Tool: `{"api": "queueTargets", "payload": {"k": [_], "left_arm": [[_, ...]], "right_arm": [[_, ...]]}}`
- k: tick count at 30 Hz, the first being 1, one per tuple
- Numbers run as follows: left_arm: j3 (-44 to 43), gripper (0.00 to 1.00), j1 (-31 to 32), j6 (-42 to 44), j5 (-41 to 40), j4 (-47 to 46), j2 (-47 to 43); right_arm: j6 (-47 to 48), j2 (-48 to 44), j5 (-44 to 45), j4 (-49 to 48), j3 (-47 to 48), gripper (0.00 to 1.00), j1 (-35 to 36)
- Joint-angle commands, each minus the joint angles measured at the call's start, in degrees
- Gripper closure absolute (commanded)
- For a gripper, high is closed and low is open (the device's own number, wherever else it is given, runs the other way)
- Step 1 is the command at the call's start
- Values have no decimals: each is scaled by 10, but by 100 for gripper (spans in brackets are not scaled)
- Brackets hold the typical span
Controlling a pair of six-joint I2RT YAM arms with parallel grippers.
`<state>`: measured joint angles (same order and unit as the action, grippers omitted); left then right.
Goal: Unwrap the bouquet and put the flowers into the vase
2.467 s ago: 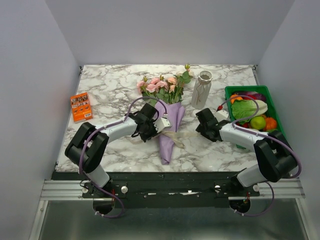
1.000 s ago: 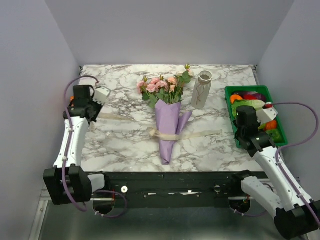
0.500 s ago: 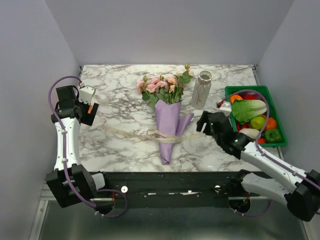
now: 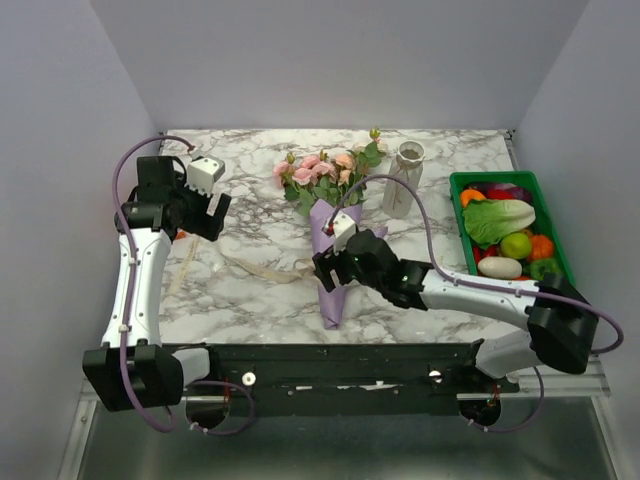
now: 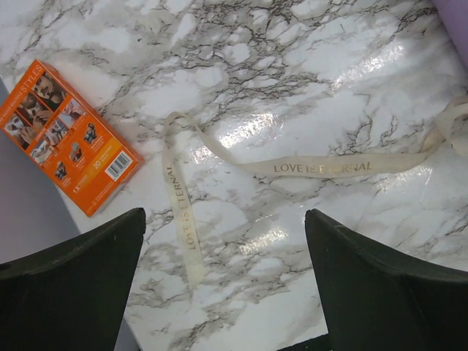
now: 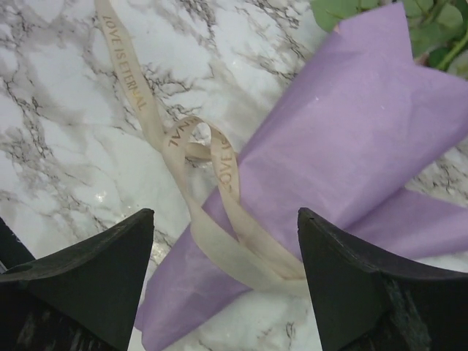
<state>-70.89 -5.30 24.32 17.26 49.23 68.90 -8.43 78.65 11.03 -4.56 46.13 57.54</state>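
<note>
Top external view: hovering wide open and empty with the right gripper (image 4: 325, 268) over the bouquet (image 4: 330, 300), flat mid-table left of the vase (image 4: 403, 180), probably to clear its slack ribbon (image 6: 219, 234), left gripper (image 4: 213, 215) likewise spread, empty, far left.

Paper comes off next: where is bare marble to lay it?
Back right, between the slim cream ceramic vase and the green plastic crate. Crowded left of the purple paper bouquet, where the beige ribbon sprawls.

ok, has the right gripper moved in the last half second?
Yes. The right gripper swung left, from just in front of the vase to over the purple cone of the bouquet.
</note>
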Motion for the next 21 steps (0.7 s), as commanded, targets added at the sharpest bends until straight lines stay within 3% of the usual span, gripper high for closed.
{"api": "queueTargets", "payload": {"k": [1,12,21], "left_arm": [[13,1,-1,-15,13,15,-7],[25,1,-1,-14,9,17,-18],[34,1,-1,-13,-4,9,-30]], "right_arm": [[77,82,-22,-22,65,15,33],[79,178,-14,-1,102,26,47],[79,226,7,10,112,55,48]]}}
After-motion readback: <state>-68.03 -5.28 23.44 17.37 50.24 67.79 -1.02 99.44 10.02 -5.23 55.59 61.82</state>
